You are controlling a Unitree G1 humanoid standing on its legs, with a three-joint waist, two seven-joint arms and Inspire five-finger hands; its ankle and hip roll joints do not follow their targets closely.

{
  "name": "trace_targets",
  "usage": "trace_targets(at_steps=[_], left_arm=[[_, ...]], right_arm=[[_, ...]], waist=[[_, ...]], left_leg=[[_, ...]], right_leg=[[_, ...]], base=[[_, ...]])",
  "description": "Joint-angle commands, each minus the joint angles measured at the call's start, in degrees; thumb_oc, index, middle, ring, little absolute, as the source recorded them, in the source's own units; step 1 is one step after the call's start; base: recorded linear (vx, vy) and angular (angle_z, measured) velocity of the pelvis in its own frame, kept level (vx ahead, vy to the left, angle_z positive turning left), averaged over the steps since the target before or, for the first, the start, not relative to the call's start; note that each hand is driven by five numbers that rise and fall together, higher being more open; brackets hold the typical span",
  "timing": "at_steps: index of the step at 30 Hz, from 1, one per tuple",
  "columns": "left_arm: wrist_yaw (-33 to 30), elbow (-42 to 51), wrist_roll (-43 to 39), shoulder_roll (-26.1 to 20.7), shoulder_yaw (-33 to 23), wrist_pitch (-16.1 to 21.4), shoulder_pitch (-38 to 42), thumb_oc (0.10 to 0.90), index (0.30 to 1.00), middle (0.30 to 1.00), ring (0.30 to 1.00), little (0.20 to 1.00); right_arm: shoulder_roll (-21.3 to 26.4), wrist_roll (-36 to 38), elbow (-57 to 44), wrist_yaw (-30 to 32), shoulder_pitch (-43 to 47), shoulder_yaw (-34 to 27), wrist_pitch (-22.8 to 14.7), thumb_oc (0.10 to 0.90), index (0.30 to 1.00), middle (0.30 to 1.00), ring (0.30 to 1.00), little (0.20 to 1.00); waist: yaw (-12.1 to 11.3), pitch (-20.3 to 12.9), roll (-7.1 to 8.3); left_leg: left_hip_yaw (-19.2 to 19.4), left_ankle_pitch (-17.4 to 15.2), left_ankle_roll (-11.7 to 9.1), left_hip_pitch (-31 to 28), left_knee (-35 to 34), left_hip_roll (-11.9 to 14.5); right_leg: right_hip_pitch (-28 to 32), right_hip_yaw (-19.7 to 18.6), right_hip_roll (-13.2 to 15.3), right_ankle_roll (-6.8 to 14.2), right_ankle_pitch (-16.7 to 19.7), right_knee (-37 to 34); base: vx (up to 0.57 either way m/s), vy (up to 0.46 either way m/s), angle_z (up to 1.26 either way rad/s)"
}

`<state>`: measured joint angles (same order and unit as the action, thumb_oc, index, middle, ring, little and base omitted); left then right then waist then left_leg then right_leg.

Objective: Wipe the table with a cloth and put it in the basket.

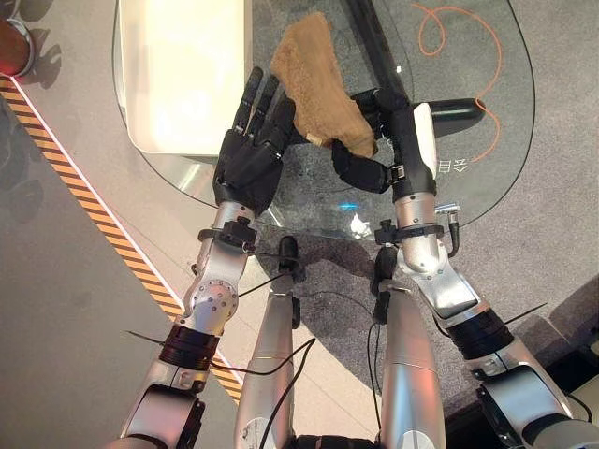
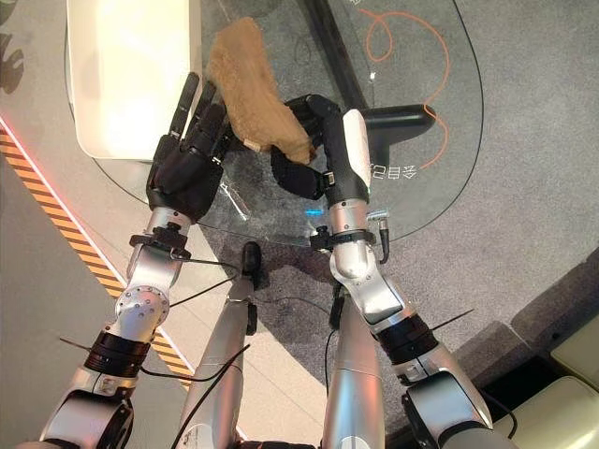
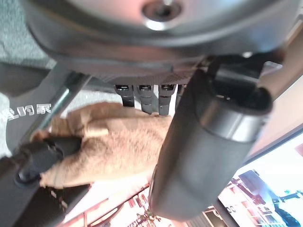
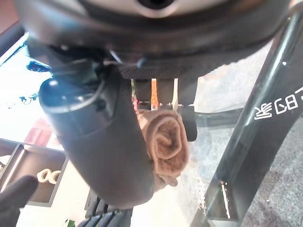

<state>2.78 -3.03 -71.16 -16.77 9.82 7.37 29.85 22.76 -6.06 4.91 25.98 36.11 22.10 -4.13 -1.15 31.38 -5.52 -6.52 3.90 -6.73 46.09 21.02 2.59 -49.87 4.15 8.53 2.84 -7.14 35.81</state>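
We look down on a glass table (image 1: 487, 122) with a rounded edge; through the glass we see its dark frame and grey carpet. A large white tray-like object (image 1: 182, 75) lies on the table's far left part, its near edge just beyond our left hand.

Next in size is the cloth (image 1: 318, 89), tan and fuzzy, raised above the glass between our two hands. It stretches from above the far middle of the table toward our right hand, where its near end is bunched.

Our right hand (image 1: 360, 168) has its fingers and thumb curled round that bunched near end; in the right wrist view the cloth (image 4: 165, 139) shows as a tight roll pinched against the thumb. The white cover on the back of the hand faces right.

Our left hand (image 1: 253, 150) sits just left of the cloth with fingers straight and slightly spread, pointing away from us, holding nothing. Its fingertips (image 1: 281, 108) reach the cloth's left edge; we cannot tell whether they press on it.

An orange line (image 1: 449, 47) curls on the glass at far right.
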Motion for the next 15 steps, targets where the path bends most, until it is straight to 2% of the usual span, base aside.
trace_targets(at_steps=[1,15], left_arm=[[6.06,10.42,-1.38,0.06,-1.37,0.17,5.42,0.800,0.900,0.900,0.900,0.900],[9.01,10.89,-0.79,0.90,-0.66,-0.54,6.97,0.800,0.900,0.900,0.900,0.900]], right_arm=[[-2.29,0.28,-14.52,-1.28,9.45,1.31,-7.66,0.100,0.300,0.300,0.300,0.200],[-2.60,0.05,-12.69,-5.49,10.56,5.29,-4.58,0.100,0.300,0.300,0.300,0.200]], waist=[[0.18,-1.59,0.88],[-0.03,-1.59,0.90]], left_leg=[[7.29,-4.08,7.06,-3.02,0.32,-6.21],[7.18,-4.19,6.96,-2.98,0.39,-6.39]], right_leg=[[3.89,1.60,-6.08,-0.66,3.41,-7.83],[3.76,1.75,-5.91,-0.80,3.26,-7.83]], base=[[0.00,0.000,0.00],[0.00,0.000,0.00]])
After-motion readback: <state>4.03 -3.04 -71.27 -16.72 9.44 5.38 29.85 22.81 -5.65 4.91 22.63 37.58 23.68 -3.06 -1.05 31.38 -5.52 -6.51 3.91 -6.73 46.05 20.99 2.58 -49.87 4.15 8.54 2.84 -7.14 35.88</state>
